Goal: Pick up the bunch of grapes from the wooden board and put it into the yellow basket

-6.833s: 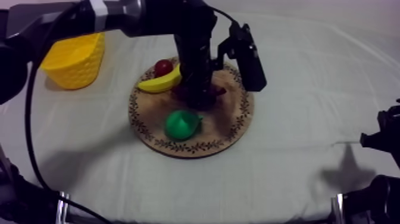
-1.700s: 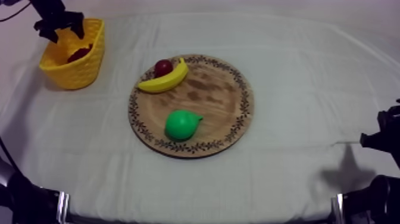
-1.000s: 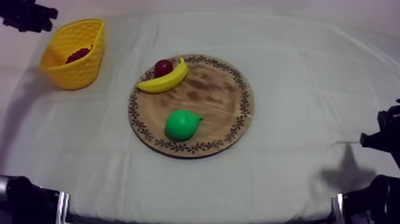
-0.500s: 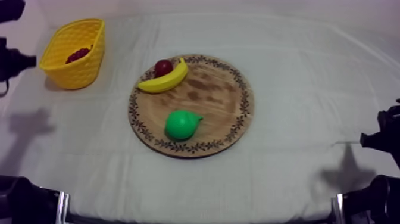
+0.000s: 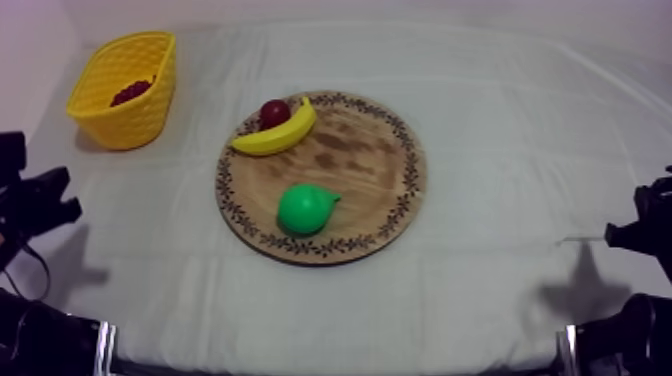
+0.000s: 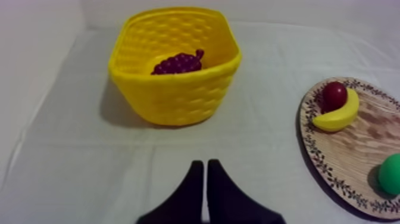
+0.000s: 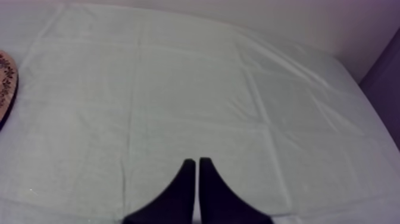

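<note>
From above, the table lies under a grey-white cloth [image 5: 520, 110], creased but flat, with plenty of open room on its right half. The basket [image 5: 135, 125] stands at the far left corner, and the grapes [image 5: 126, 93] lie inside it, low against one wall. The board [image 5: 365, 165] sits at the middle of the table, well apart from the basket. It carries a banana [image 5: 272, 135] touching a small red fruit [image 5: 274, 112] near its far left rim, and a pear [image 5: 305, 209] toward its near rim.

From the left wrist, the left gripper [image 6: 204, 164] hangs over bare cloth on the near side of the basket. Its fingers are pressed together on nothing. The grapes show as a dark, knobbly cluster on the basket floor, so the task looks done.

As a toy, the bunch is probably light and fairly stiff, with bumps that give the fingers purchase. If it had to be lifted again, a pinch across its widest part from straight above would suit. The basket walls leave little room at the sides.

From the right wrist, the right gripper [image 7: 193, 161] is likewise closed on nothing over open cloth, with the board's rim off to one side.
</note>
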Available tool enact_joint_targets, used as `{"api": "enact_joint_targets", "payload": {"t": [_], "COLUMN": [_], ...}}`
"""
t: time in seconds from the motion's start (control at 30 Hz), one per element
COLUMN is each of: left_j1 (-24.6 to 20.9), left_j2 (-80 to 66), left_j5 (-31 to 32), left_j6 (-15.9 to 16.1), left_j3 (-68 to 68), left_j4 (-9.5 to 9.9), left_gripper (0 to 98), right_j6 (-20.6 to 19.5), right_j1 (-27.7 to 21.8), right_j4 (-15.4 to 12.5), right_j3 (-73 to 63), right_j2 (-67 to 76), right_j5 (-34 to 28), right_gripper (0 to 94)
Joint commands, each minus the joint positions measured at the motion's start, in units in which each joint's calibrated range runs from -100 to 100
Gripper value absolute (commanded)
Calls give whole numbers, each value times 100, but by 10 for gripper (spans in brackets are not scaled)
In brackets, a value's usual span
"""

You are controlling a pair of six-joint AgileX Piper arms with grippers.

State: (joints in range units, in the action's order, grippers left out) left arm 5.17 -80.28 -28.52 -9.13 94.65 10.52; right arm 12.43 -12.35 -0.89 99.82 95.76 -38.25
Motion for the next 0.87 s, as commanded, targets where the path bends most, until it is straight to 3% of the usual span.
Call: {"api": "enact_joint_targets", "payload": {"t": [0.0, 0.17, 0.27, 0.37, 0.47, 0.83], "left_j1": [86, 226, 257, 269, 274, 276], "left_j2": [-760, -1310, -1630, -1854, -1931, -1971], "left_j5": [-149, -612, -694, -719, -726, -729], "left_j6": [351, 653, 353, -36, -219, -186], "left_j3": [312, 324, 329, 383, 410, 434], "left_j4": [-312, -653, -766, -807, -822, -830], "left_gripper": [0, 1, 1, 1, 1, 1], "right_j6": [2, 6, 3, 1, 0, 0], "right_j1": [2, 2, 2, 2, 2, 2], "right_j4": [-1, -1, -1, -1, -1, -1], "right_j3": [-5, -5, -5, -5, -5, -5], "right_j2": [-1, -1, -1, -1, -1, -1], "right_j5": [2, 2, 2, 2, 2, 2], "right_gripper": [3, 3, 3, 3, 3, 3]}}
